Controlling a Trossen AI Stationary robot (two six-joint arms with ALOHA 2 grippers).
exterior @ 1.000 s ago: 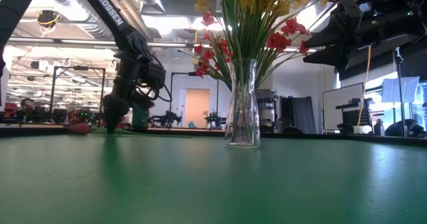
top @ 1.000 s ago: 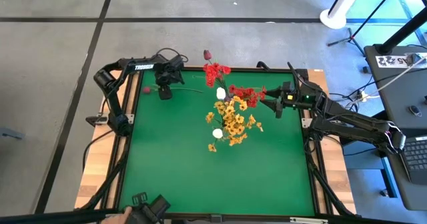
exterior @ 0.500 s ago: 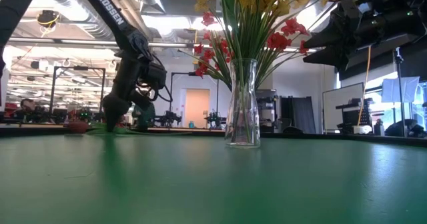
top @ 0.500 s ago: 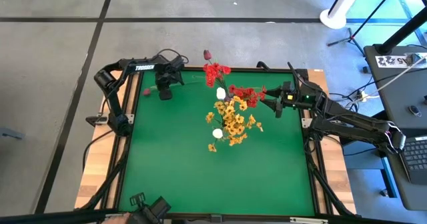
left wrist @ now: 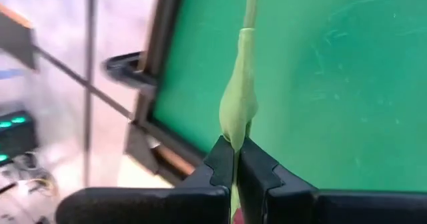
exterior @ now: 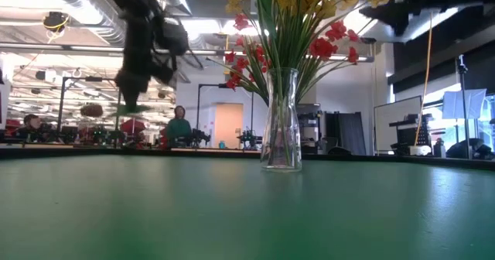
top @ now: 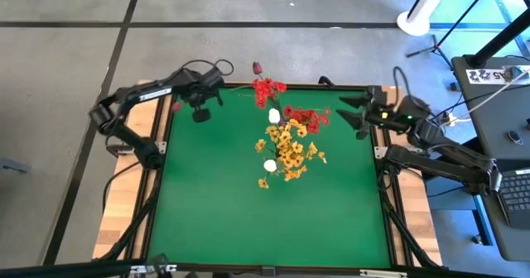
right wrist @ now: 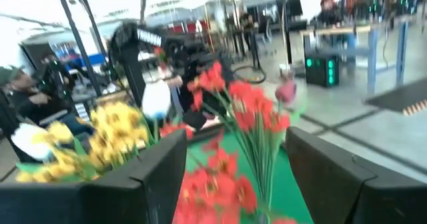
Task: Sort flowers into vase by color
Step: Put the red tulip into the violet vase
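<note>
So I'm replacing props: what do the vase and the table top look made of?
The vase looks like clear glass: stems and room show through it, with glossy highlights. The table top seems a green mat or felt, scuffed in places and with some glare, though the exact material is unclear.

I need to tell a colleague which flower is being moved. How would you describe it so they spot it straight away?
Look at the green table, far left corner. There the left gripper is shut on a thin green stem ending in a dark pink bud: the only flower outside the glass vase.
</note>
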